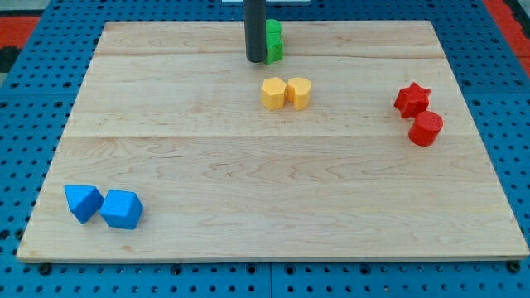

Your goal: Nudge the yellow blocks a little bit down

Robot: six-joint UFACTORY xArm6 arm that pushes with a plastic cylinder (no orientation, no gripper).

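Observation:
Two yellow blocks sit side by side near the board's upper middle: a yellow hexagonal block (273,93) on the left and a yellow rounded block (299,92) touching it on the right. My tip (255,60) stands just above and slightly left of them, a short gap away. A green block (273,41) lies right behind the rod, partly hidden by it.
A red star block (411,98) and a red rounded block (426,128) lie at the view's right. Two blue blocks (84,202) (122,209) lie at the bottom left. The wooden board (265,207) rests on a blue pegboard.

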